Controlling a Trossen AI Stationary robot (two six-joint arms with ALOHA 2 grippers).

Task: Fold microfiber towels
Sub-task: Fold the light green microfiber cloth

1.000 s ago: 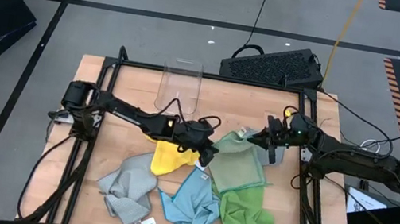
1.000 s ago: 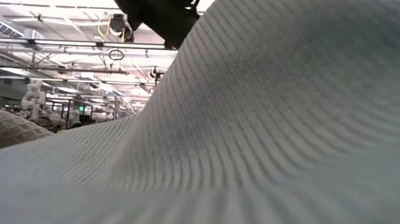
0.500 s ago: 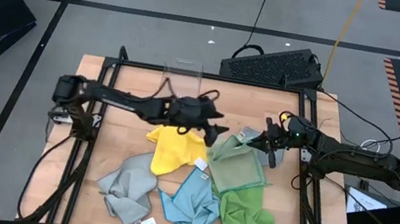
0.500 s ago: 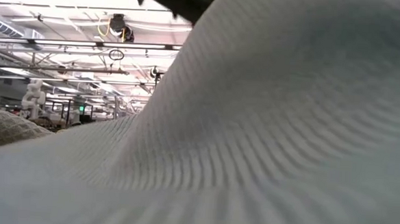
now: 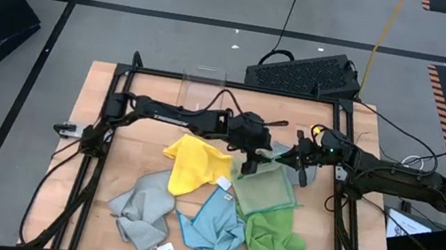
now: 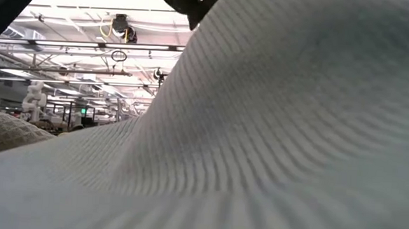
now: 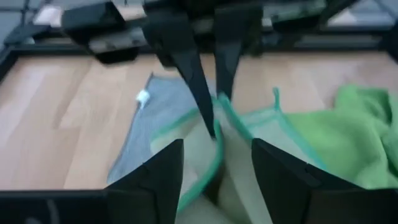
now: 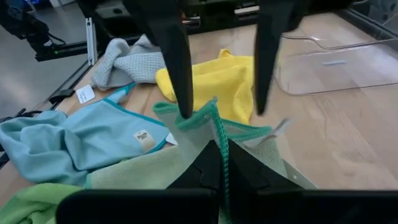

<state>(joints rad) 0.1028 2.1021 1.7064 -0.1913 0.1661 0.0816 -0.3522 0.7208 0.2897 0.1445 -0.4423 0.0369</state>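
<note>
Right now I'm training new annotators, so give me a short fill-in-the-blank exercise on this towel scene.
1. The right gripper is shut on the edge of the pale ____ towel.
2. The yellow towel lies beside the light ____ towel.
3. The left gripper is above the pale green towel's ____ edge.

Missing: green; blue; far

The left arm stretches across the middle, its pincer (image 5: 250, 158) pointing down with fingers (image 7: 155, 180) parted. The right arm reaches inward, its pincer (image 5: 296, 157) clamped tight.
</note>
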